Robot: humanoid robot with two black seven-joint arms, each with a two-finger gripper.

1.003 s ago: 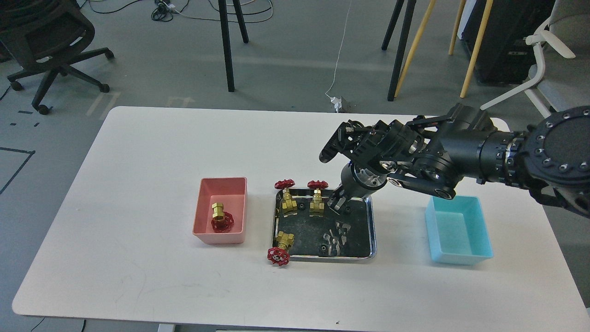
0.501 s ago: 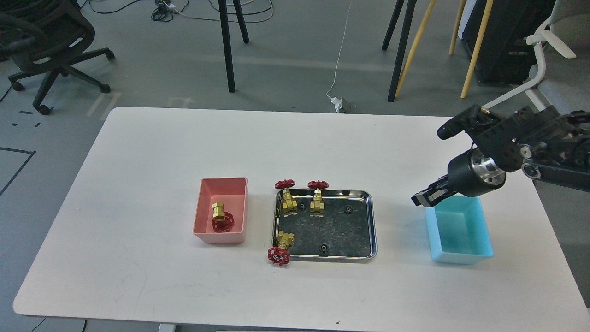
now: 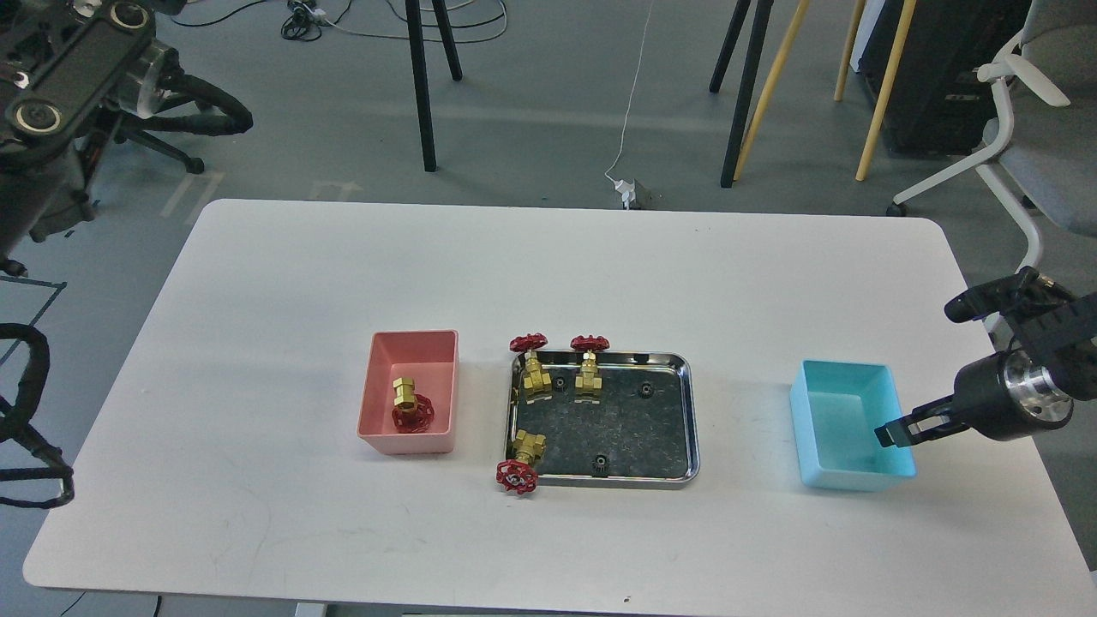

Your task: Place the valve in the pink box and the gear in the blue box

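Note:
One valve (image 3: 410, 404) lies in the pink box (image 3: 407, 444) left of the steel tray (image 3: 696, 420). Two valves (image 3: 536, 367) (image 3: 590, 367) stand at the tray's back left. A third valve (image 3: 521, 461) lies at its front left corner, its red wheel over the rim. Three black gears (image 3: 560, 382) (image 3: 647, 390) (image 3: 602, 463) lie in the tray. The blue box (image 3: 848, 476) stands right of the tray. My right gripper (image 3: 894, 433) points down over the box's right rim; its thin fingers are seen side-on. My left arm (image 3: 77, 60) shows at the top left; its gripper is out of view.
The white table (image 3: 343, 274) bears only the tray and the two boxes. Chairs, stool legs and cables stand on the floor beyond the table's far edge. A cable loop of my left arm (image 3: 26, 428) hangs at the left edge.
My right arm has pulled back from the tray's back right to the right, over the blue box's right rim. All three gears remain in the tray. My left arm has come into view at the top left.

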